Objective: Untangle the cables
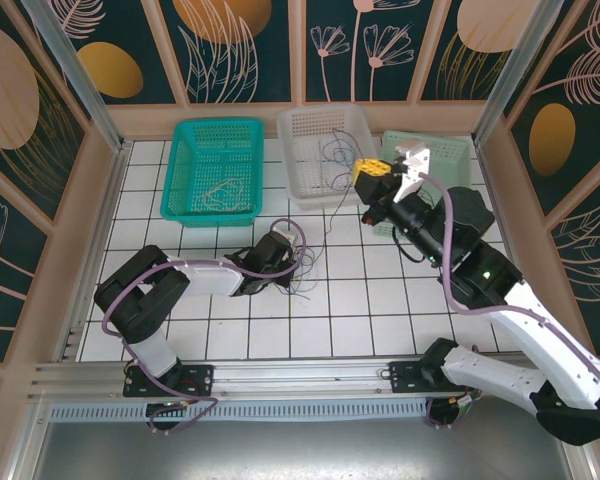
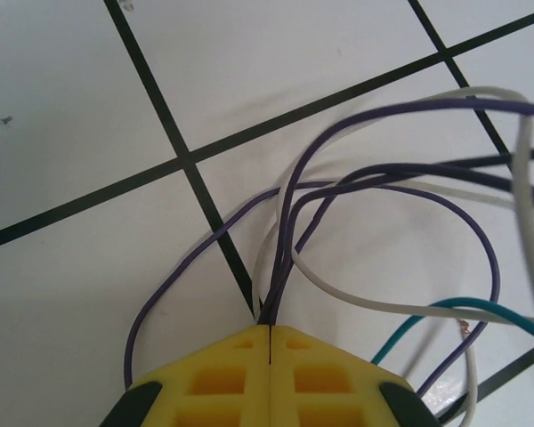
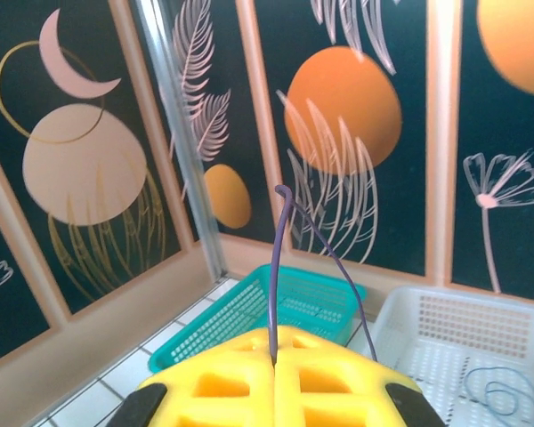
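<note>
Yellow-tipped, the left gripper [image 2: 271,345] is closed tight on a bunch of the cables [image 2: 383,178] low on the tiles, in front of the white basket [image 1: 298,150], its arm folded and stretched low. The right gripper [image 1: 372,170] is raised at that basket's right edge, wrist tilted upward, pinching one purple cable [image 3: 275,267].

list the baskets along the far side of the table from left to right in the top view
teal basket → white basket → pale green basket
</note>
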### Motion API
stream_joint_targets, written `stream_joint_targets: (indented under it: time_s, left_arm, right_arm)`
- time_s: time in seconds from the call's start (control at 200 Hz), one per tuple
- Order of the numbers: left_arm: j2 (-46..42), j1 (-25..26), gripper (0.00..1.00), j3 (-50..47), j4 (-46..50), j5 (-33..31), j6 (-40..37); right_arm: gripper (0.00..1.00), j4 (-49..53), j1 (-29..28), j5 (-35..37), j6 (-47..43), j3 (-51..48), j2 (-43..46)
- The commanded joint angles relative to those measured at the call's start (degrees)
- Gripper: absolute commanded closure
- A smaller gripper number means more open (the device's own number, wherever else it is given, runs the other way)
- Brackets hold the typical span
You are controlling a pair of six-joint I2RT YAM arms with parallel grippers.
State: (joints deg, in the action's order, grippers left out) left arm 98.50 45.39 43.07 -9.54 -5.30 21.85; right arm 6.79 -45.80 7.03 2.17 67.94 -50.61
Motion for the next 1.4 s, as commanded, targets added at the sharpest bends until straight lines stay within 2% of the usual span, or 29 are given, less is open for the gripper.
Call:
stream_joint_targets:
  time_s: [0.0, 0.12, 0.395, 0.681, 0.831, 0.901, 1.001, 1.051, 1.071, 1.196, 1.246, 1.396]
  left_arm:
    - [0.0, 0.1, 1.00, -1.4, 3.6, -4.4, 0.5]
    - [-2.1, 0.0, 1.00, -1.9, 4.2, -6.8, 1.4]
    - [0.5, 0.0, 1.00, 0.0, 8.4, -10.1, 1.7]
    - [0.7, 0.0, 1.00, 0.5, 10.0, -12.7, 2.3]
    - [-1.2, 0.0, 1.00, 1.6, 9.5, -11.5, 2.0]
    - [-3.0, 0.0, 0.92, 2.1, 9.3, -10.8, 1.9]
    - [-5.8, 0.0, 0.67, 2.3, 9.4, -11.0, 2.3]
    - [-7.6, 0.0, 0.48, 2.0, 9.6, -11.5, 2.6]
    - [-8.4, 0.0, 0.45, 1.9, 9.8, -11.7, 2.6]
    - [-13.0, 0.0, 0.35, 1.1, 10.4, -12.9, 2.1]
    - [-14.6, 0.0, 0.34, 1.1, 10.4, -13.0, 1.1]
    - [-19.7, 0.1, 0.31, 0.3, 4.5, -7.0, -5.2]
  right_arm:
    - [1.00, 2.4, 0.2, 5.5, -2.2, 2.8, 2.7]
    - [1.00, 5.4, 0.2, 10.7, -2.6, 3.3, 4.3]
    - [1.00, 4.6, 0.2, 20.2, -2.9, 0.4, 12.0]
    - [1.00, 8.8, 0.2, 24.4, -2.1, 1.3, 13.1]
    - [1.00, 9.6, 0.2, 19.0, -0.6, -0.8, 10.4]
    - [1.00, 9.1, 0.2, 16.2, -0.1, -1.6, 8.9]
    - [1.00, 7.2, 0.2, 13.9, 0.2, -3.1, 8.1]
    - [1.00, 6.8, 0.2, 12.4, 0.2, -3.7, 8.0]
    - [1.00, 6.8, 0.2, 11.8, 0.3, -3.9, 8.0]
    - [1.00, 7.2, 0.3, 9.8, 1.3, -4.9, 7.5]
    - [1.00, 6.9, 0.3, 9.3, 1.7, -5.2, 7.4]
    - [1.00, 4.1, 0.4, 4.9, 2.7, -6.0, 7.0]
